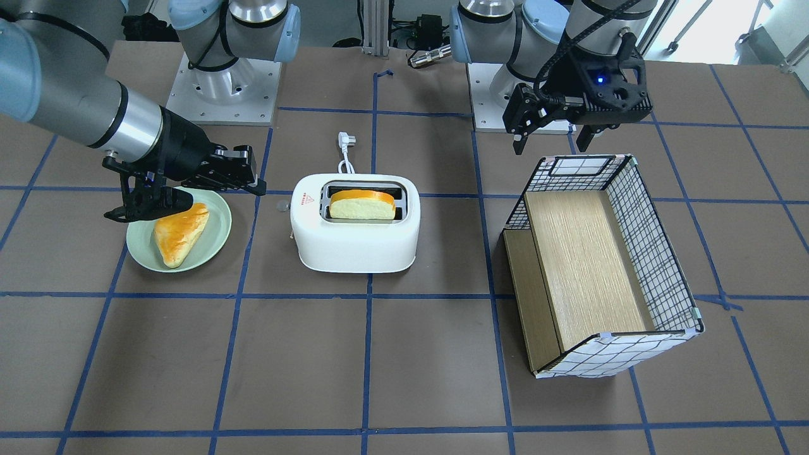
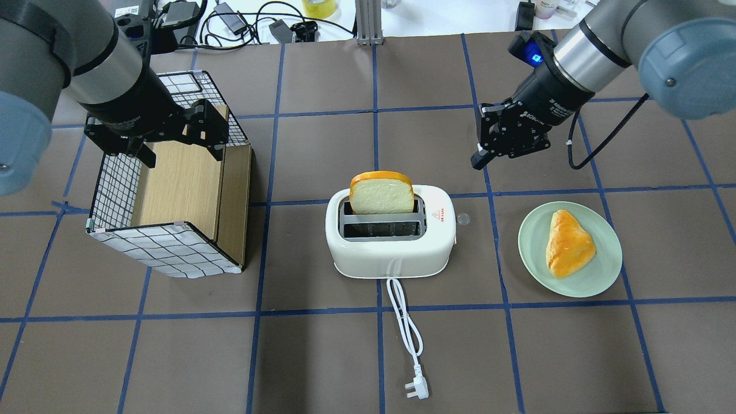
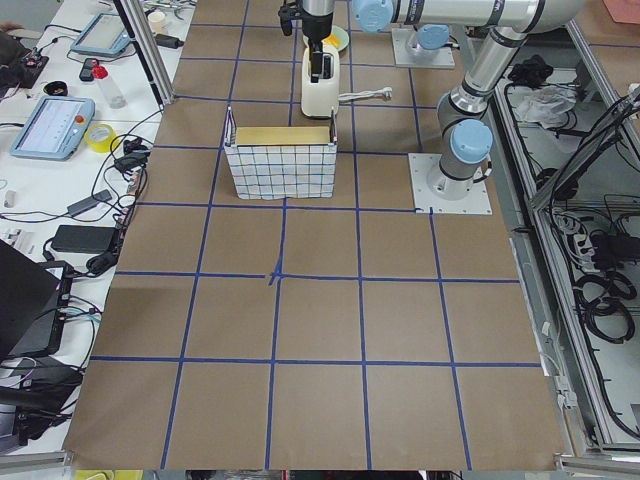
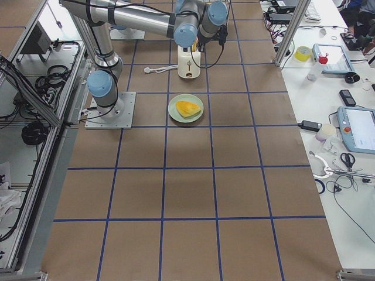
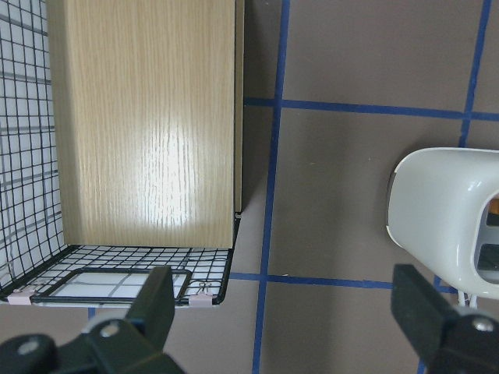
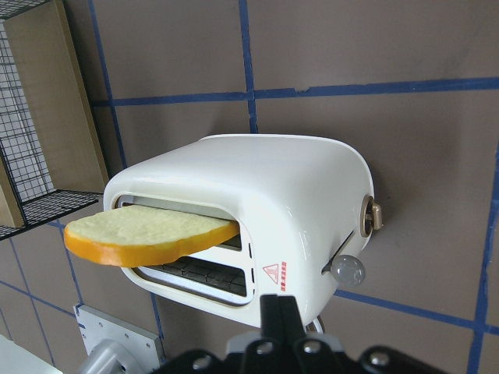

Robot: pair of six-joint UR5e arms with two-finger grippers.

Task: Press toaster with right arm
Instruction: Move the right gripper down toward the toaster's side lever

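Observation:
The white toaster [image 2: 391, 253] stands at the table's middle with a bread slice [image 2: 381, 194] upright in its far slot. Its small round grey lever [image 2: 463, 219] sticks out of the end that faces the plate. My right gripper [image 2: 480, 158] is shut and empty. It hovers beyond that end, farther back than the lever and apart from it. In the right wrist view the toaster [image 6: 296, 195] and its lever [image 6: 348, 269] lie just ahead of the shut fingertips [image 6: 279, 312]. My left gripper [image 2: 181, 144] is open and empty over the checkered box.
A green plate [image 2: 529, 241] with a triangular pastry [image 2: 566, 250] lies to the right of the toaster. The checkered box [image 2: 172, 241] with wooden boards inside stands to its left. The white cord and plug [image 2: 417, 388] trail toward the near edge.

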